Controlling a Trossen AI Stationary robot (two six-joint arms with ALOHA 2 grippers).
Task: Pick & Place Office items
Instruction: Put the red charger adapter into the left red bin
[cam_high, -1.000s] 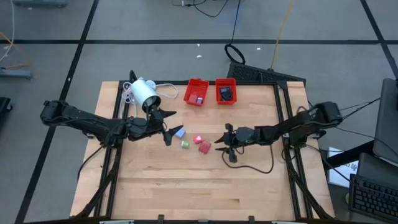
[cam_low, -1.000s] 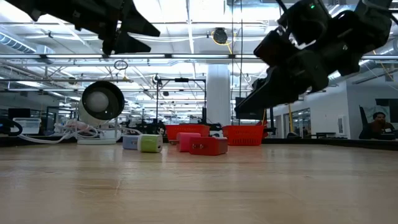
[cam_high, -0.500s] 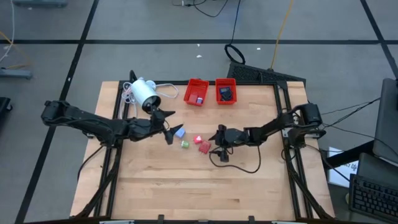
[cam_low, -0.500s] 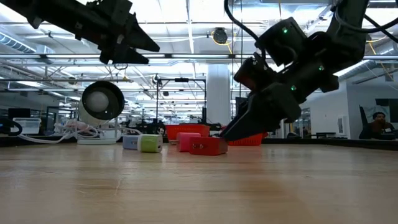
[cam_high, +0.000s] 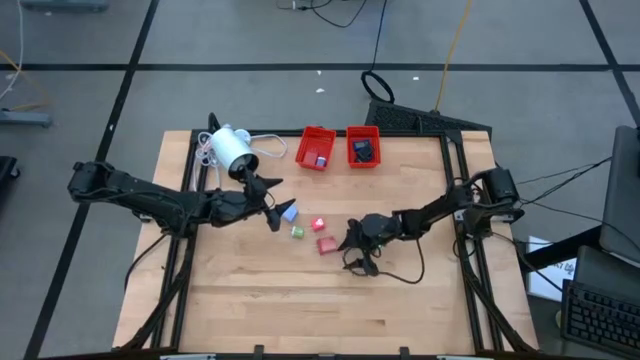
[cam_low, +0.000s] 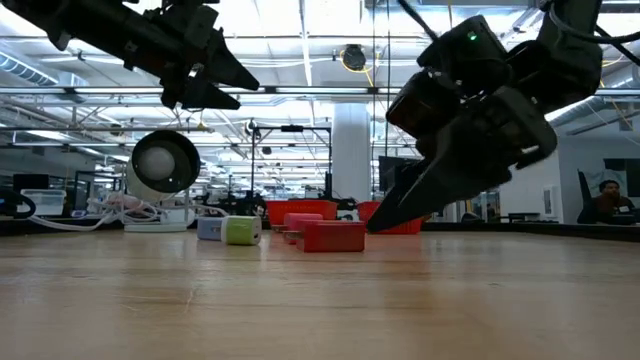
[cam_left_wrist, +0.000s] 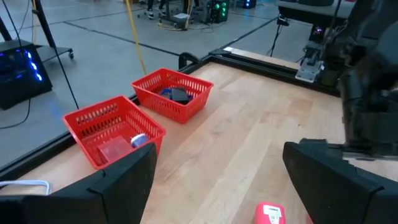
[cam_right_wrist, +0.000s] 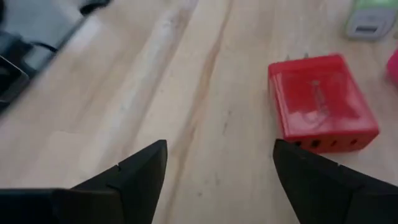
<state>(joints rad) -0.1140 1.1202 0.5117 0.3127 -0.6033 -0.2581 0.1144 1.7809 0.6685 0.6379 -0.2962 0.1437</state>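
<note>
1. Office items are lying mid-table in the high view: a red block (cam_high: 325, 245), a pink piece (cam_high: 318, 224), a green piece (cam_high: 297, 232) and a pale blue piece (cam_high: 289, 212). The right gripper (cam_high: 352, 247) is hovering just beside the red block, fingers spread and holding nothing. The left gripper (cam_high: 270, 200) is hanging over the pale blue piece, released too. Two red trays (cam_high: 317, 135) (cam_high: 363, 133) are sitting at the far edge, each with something small inside, near a white lamp (cam_high: 232, 150).

2. Low view: the red block (cam_low: 333, 236) is resting flat on the table (cam_low: 320, 300), with the right gripper (cam_low: 400, 210) tilting down beside it, a fingertip touching its right edge. The green piece (cam_low: 241, 231) is lying farther left, and the left gripper (cam_low: 215, 75) is hanging high above.

3. Left wrist view: both trays (cam_left_wrist: 112, 121) (cam_left_wrist: 171, 93) are standing side by side, and the left fingers (cam_left_wrist: 124, 180) are gaping wide.

4. Right wrist view: the red block (cam_right_wrist: 320, 102) is lying on the wood ahead of the parted fingers (cam_right_wrist: 140, 171), touched by the right-hand one.
</note>
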